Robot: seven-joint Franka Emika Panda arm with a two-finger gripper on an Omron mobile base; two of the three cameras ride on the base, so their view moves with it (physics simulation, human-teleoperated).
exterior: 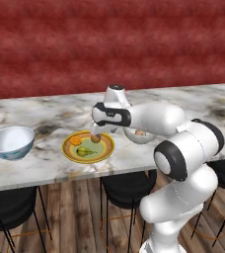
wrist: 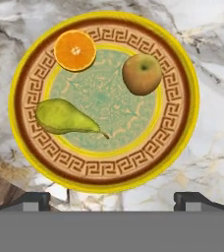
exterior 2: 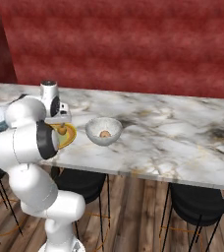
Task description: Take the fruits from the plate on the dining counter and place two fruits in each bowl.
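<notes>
The jaws (wrist: 112, 199) hang spread wide and empty above the plate (wrist: 182, 142) on the counter (wrist: 217, 162), so the likely trouble is a poor pick — closing on the tapered pear (wrist: 62, 117) off-centre could roll it away, while the round brownish fruit (wrist: 141, 74) could slip out or be nudged against the rim. Miscounting is the other risk. Three fruits lie on the plate: the orange half (wrist: 75, 50), the pear and the brownish one. Two bowls: the blue bowl (exterior: 12, 142) looks empty, and the speckled bowl (exterior 2: 104, 131) holds one fruit (exterior 2: 104, 133).
</notes>
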